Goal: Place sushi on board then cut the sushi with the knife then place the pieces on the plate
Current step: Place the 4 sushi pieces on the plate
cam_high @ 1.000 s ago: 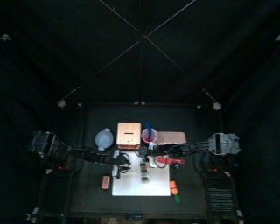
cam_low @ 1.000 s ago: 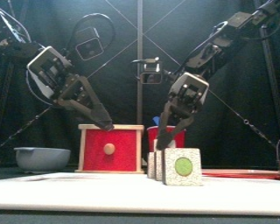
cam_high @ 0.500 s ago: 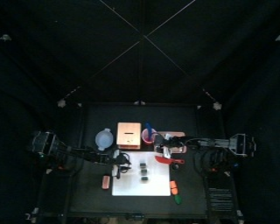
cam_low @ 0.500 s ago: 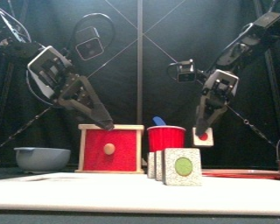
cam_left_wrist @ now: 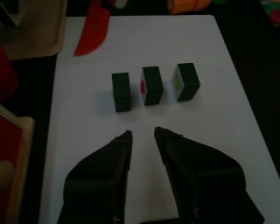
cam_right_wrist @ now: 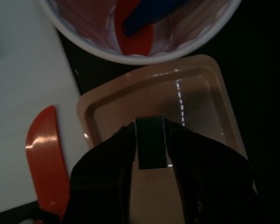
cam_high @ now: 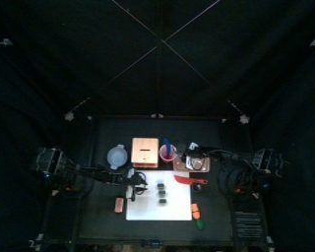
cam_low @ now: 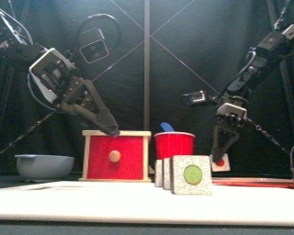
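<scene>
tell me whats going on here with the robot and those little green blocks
The right gripper is shut on one sushi piece and holds it over the pink tray. Three more cut pieces stand in a row on the white board, and the red knife lies on the board near them. The left gripper hovers open to the left of those pieces, holding nothing.

Sushi pieces dark green, faces speckled white — cup red, tray pink.
</scene>
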Available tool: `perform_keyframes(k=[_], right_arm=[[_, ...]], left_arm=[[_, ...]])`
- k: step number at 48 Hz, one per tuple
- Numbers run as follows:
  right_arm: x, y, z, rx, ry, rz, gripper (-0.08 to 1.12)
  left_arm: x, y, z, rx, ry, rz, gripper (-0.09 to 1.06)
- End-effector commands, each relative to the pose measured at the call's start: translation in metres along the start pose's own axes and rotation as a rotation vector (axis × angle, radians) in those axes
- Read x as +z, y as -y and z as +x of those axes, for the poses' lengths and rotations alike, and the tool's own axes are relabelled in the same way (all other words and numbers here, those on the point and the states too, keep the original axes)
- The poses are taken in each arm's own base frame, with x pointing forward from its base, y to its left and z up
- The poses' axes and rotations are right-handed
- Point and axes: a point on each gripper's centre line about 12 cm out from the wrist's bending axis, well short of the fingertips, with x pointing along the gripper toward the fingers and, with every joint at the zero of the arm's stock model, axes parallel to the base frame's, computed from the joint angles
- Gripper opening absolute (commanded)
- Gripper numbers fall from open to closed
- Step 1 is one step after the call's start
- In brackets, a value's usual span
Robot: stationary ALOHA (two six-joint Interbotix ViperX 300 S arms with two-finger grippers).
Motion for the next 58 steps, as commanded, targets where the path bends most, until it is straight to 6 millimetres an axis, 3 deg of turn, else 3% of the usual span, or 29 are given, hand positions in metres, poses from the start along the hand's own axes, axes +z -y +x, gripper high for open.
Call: perform_keyframes(k=[1,8,18,35,41,58], right_arm=[[0.006,0.003,0.000,-0.009,0.017,0.000,0.77],[0.006,0.003,0.000,-0.010,0.018,-0.002,0.84],[0.015,-0.009,-0.017,0.008,0.072,-0.024,0.84],[0.043,-0.099,-0.028,0.185,0.158,-0.179,0.84],[0.053,-0.119,-0.023,0.214,0.191,-0.197,0.84],[0.067,-0.148,0.010,0.244,0.171,-0.217,0.84]], left_arm=[[0.013,0.000,-0.002,0.000,0.041,-0.004,0.70],[0.013,0.000,-0.002,0.000,0.041,-0.004,0.70],[0.014,0.000,-0.002,0.000,0.043,-0.004,0.70],[0.014,0.000,-0.002,-0.001,0.043,-0.005,0.70],[0.014,0.000,-0.002,0.001,0.043,-0.006,0.70],[0.012,0.000,-0.002,0.001,0.037,-0.007,0.70]])
